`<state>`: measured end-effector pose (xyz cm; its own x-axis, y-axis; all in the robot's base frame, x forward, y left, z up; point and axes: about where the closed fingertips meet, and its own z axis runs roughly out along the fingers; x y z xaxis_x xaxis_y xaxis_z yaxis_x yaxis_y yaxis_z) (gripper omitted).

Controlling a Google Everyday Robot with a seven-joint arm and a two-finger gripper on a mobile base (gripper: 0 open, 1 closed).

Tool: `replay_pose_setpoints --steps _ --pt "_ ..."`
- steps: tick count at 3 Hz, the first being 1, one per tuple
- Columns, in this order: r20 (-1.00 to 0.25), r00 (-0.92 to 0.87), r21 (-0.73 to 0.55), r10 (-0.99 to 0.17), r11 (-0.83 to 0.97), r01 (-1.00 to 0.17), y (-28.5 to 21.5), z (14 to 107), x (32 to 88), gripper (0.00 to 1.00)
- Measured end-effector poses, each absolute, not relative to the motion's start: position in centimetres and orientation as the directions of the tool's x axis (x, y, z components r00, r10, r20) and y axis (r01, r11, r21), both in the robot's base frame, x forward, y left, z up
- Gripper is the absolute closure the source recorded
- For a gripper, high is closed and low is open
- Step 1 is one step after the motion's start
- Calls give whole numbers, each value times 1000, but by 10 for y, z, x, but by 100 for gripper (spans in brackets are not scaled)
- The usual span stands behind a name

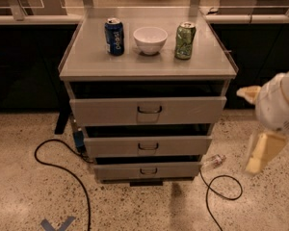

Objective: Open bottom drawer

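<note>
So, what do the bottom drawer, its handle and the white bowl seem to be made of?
The bottom drawer: apparently sheet metal with matte grey paint; the front is flat and thin. Its handle: a dark thin loop, metal or plastic, cannot tell. The white bowl: probably glazed ceramic, smooth with a soft shine. The gripper hangs at the right edge, away from the drawer.

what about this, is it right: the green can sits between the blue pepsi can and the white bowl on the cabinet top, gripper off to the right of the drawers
Not quite: the camera view shows the white bowl between the blue Pepsi can and the green can on the cabinet top. The gripper is off to the right of the drawers.
</note>
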<state>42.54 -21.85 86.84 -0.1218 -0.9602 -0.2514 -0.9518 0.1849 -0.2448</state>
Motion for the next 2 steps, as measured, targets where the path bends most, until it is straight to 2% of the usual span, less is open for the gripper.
replay_pose_setpoints --steps 1,2 --pt "-269 -104 -198 -958 160 -967 -212 774 414 0" --pt "-274 -138 -82 -952 166 -983 -204 643 394 0"
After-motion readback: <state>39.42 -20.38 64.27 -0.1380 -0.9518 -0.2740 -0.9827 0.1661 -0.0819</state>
